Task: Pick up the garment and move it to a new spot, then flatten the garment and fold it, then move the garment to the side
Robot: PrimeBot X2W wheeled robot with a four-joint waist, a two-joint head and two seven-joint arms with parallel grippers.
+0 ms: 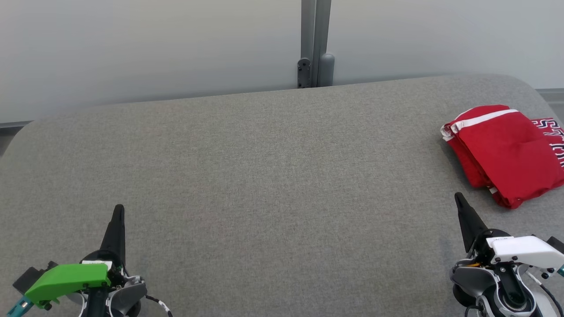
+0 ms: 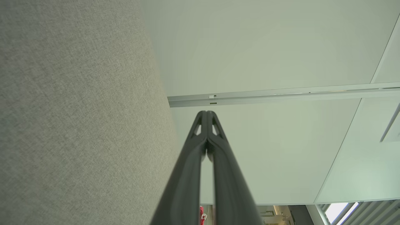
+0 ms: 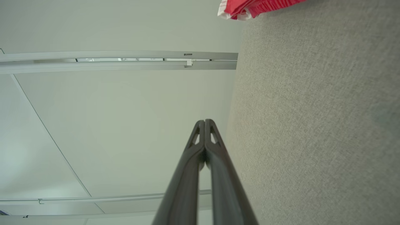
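So the backdrop is a plain pale wall with one grey post running up the middle; in front of it there's one big tabletop covered in grey woven fabric, with rounded far corners; it takes up most of the head view.

Count-wise: one garment and two hands.

The garment sits at the far right of the tabletop, partly cut off by the edge of the head view; it's bright red and folded into a chunky stack of layers, with a white stripe along the far edge and a dark-and-white patterned band peeking out on the right side; the right wrist view catches a corner of it too.

The left hand is at the lower left, fingers pressed together, holding nothing; the right hand is at the lower right, fingers together as well, near the garment but not touching it.
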